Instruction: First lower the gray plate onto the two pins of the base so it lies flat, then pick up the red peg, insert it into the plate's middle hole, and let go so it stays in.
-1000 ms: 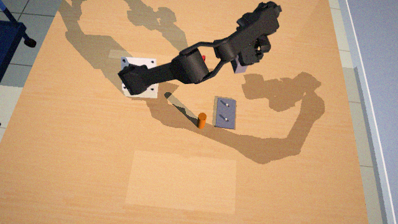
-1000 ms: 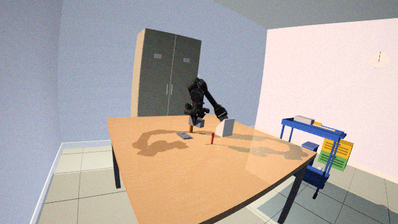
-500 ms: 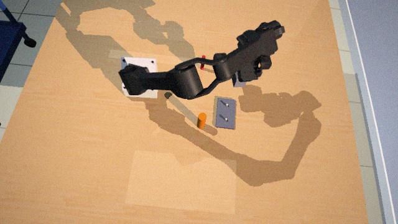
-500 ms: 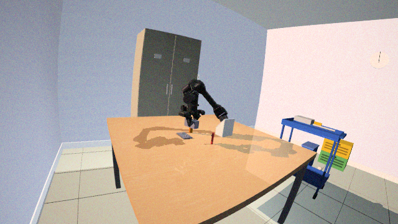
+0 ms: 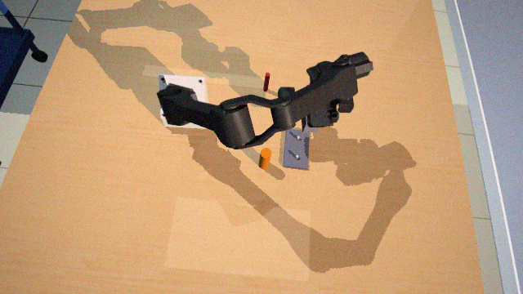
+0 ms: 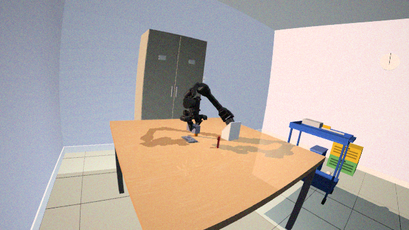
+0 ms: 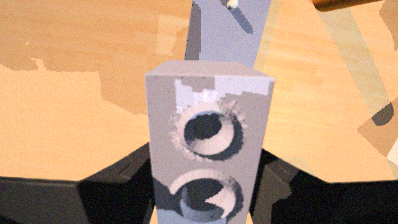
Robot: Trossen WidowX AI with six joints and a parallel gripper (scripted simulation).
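Now, gripper (image 7: 200,200): clamped on the gray plate (image 7: 209,135).
Base (image 5: 297,149): beneath plate, pins bare.
Red peg (image 5: 266,82): upright, apart.

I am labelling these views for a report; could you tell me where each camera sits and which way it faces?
Top: overhead, looking down at the table; the whole arm shows.
Exterior: across the room, facing the table, arm and cabinet.
Wrist: on the gripper, looking past the held gray plate to the base.
All views show the base.
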